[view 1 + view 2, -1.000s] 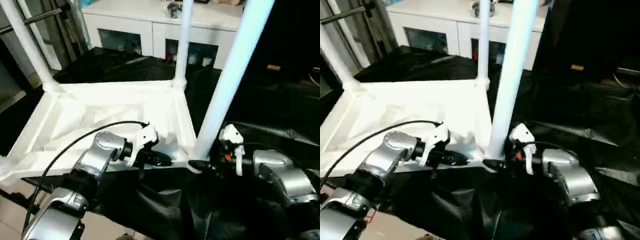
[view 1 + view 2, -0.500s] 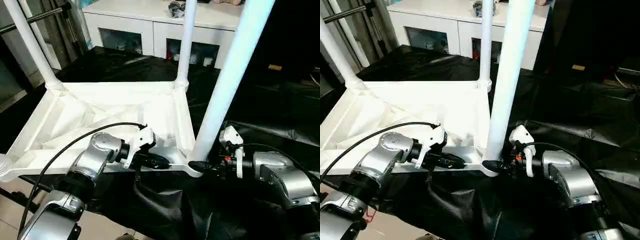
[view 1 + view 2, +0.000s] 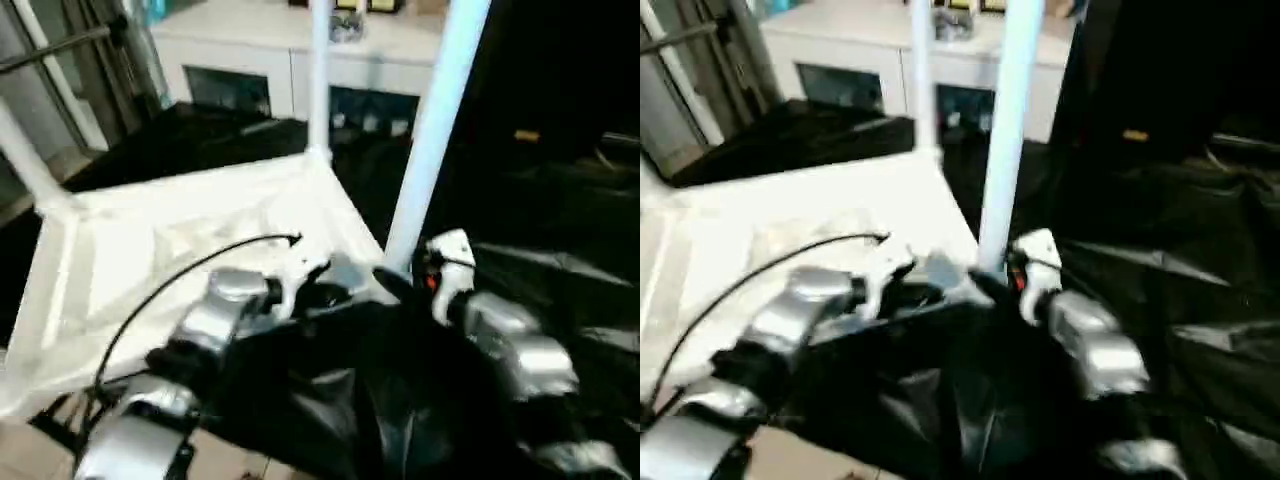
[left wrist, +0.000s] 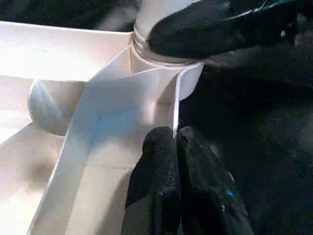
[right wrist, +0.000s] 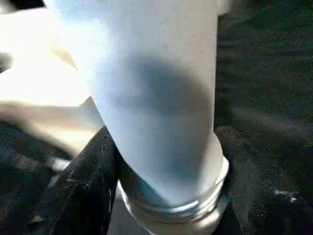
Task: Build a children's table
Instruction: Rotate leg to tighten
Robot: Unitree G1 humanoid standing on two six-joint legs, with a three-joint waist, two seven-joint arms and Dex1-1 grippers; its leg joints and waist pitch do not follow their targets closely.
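Note:
The children's table [image 3: 150,250] lies upside down on the black cloth, ribbed underside up, with white legs standing in its corner sockets. My left gripper [image 4: 175,137] is shut, its fingertips pinching the thin rim just beside the near-right corner socket [image 4: 166,73]. My right gripper [image 3: 395,280] reaches that same corner from the right and is closed around the base of the near-right leg [image 3: 430,140]. The leg stands between its fingers [image 5: 83,186]. One finger of the right gripper [image 4: 210,29] lies across the leg's collar. Another leg [image 3: 320,70] rises at the far corner.
A white cabinet with glass doors [image 3: 260,60] stands behind the work table. Crumpled black cloth [image 3: 560,230] covers the table to the right and front. Metal stand poles [image 3: 60,60] rise at the left. Light floor [image 3: 30,450] shows at the near left.
The whole picture has swung and blurred, so the head camera moved. Both grippers stay at the near-right corner, the left on the rim and the right on the leg's base.

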